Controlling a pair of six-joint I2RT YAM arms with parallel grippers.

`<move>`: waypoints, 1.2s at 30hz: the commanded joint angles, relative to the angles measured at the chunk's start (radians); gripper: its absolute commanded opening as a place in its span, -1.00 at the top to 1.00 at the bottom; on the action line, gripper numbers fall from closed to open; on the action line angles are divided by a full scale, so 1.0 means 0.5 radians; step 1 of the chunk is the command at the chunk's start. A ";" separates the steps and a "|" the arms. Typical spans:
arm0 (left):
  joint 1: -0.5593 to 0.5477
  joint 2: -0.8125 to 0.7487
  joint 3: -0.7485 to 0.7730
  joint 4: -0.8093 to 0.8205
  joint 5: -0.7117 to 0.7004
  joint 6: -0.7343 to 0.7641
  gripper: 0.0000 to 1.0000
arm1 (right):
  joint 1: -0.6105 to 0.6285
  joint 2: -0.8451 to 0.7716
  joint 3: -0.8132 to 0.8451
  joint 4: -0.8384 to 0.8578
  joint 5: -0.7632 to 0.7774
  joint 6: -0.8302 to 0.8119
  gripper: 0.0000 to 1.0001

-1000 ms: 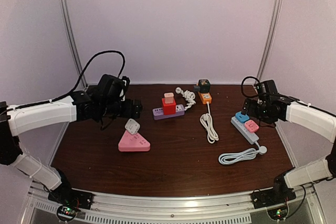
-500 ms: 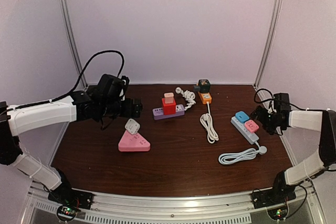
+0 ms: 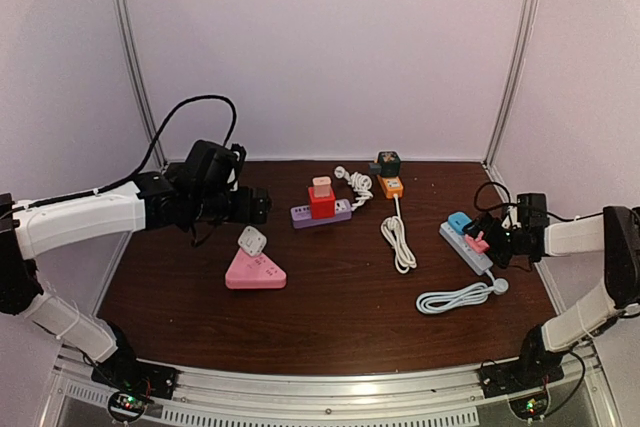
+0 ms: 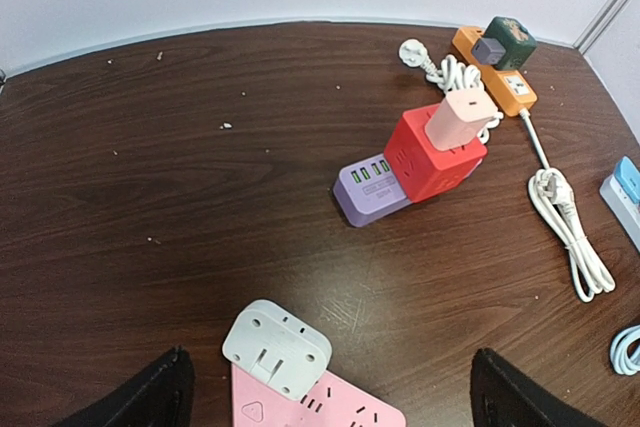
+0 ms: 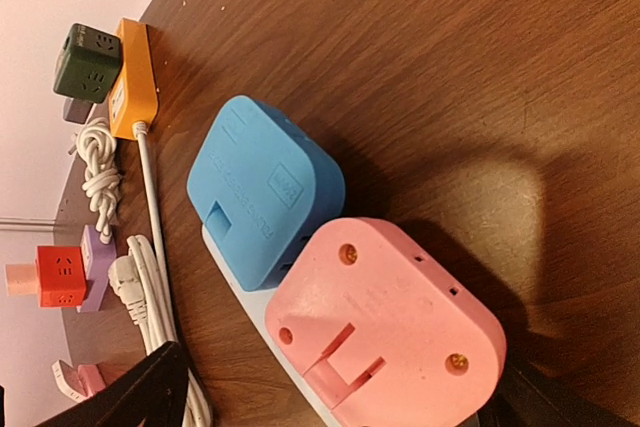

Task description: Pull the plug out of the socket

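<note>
A pink plug [image 5: 385, 327] and a blue plug [image 5: 265, 187] sit side by side in a white socket strip [image 5: 240, 292] at the table's right. My right gripper [image 5: 350, 407] is open, low over the table, with its fingers spread to either side of the pink plug [image 3: 479, 240] and not touching it. My left gripper [image 3: 262, 205] is open too and hangs above a white plug [image 4: 277, 349] seated in a pink triangular socket [image 4: 345, 415]. Nothing is between the left gripper's fingers.
A purple strip [image 3: 320, 214] carries a red cube [image 3: 321, 202] with a pale pink adapter on top. An orange strip [image 3: 391, 186] holds a dark green cube [image 3: 386, 163]. White cords coil at the middle [image 3: 398, 240] and right front [image 3: 450, 298].
My right arm has turned, dropped low and come in towards the pink plug. The left arm has not moved.
</note>
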 commanded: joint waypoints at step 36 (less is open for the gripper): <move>0.014 0.064 0.066 0.061 0.035 -0.003 -0.95 | 1.090 -0.245 0.024 -0.728 0.944 -0.047 -0.86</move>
